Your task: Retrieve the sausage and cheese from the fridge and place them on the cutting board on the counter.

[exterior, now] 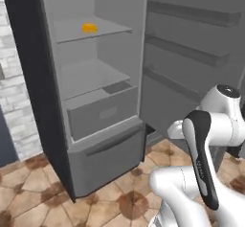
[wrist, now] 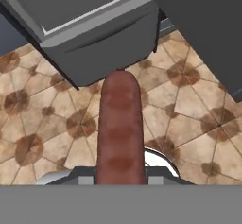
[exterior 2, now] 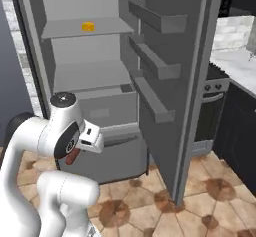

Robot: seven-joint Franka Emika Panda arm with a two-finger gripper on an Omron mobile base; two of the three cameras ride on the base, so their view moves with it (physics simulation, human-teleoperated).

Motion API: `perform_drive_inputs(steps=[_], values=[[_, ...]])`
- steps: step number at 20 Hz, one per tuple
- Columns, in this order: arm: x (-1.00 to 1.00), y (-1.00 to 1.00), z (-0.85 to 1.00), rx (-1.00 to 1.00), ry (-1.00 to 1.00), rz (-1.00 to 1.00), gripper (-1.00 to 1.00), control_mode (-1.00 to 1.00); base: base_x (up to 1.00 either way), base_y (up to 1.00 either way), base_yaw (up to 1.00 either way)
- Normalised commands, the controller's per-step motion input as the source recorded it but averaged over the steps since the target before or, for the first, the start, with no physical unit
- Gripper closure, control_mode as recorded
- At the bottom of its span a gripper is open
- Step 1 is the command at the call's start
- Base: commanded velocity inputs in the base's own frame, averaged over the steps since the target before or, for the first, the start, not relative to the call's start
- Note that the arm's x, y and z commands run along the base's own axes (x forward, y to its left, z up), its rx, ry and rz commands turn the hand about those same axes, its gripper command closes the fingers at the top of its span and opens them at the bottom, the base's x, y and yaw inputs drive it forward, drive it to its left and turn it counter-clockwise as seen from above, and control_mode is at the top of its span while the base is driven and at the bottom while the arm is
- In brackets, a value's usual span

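Brown patterned floor tiles (wrist: pixel 42 124) spread beneath the gripper (wrist: pixel 120 178), whose jaws are closed narrowly on the sausage (wrist: pixel 120 128); it juts straight out from between them, pointing down toward the floor in front of the fridge (exterior: pixel 33 68). Ahead of the hand stands the fridge's lower drawer (wrist: pixel 94 38). Well above the hand, the cheese (exterior: pixel 89 28) sits on the upper shelf (exterior: pixel 110 28) inside. To the hand's right, the open fridge door (exterior 2: pixel 175 81) hangs between it and the counter (exterior 2: pixel 235 63) beyond.
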Motion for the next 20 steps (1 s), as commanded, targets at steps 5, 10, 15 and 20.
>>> perform_drive_inputs(steps=[5, 10, 15, 20], values=[[0.0, 0.0, 0.0, 0.0, 0.0, 0.0, 1.0, 1.0, -0.2, 0.08, -0.84], [0.0, 0.0, 0.0, 0.0, 0.0, 0.0, 1.0, 1.0, -0.27, 0.04, -0.83], [0.0, 0.0, 0.0, 0.0, 0.0, 0.0, 1.0, 1.0, -0.2, 0.02, -0.85], [0.0, 0.0, 0.0, 0.0, 0.0, 0.0, 1.0, 1.0, 0.01, -0.49, -0.57]])
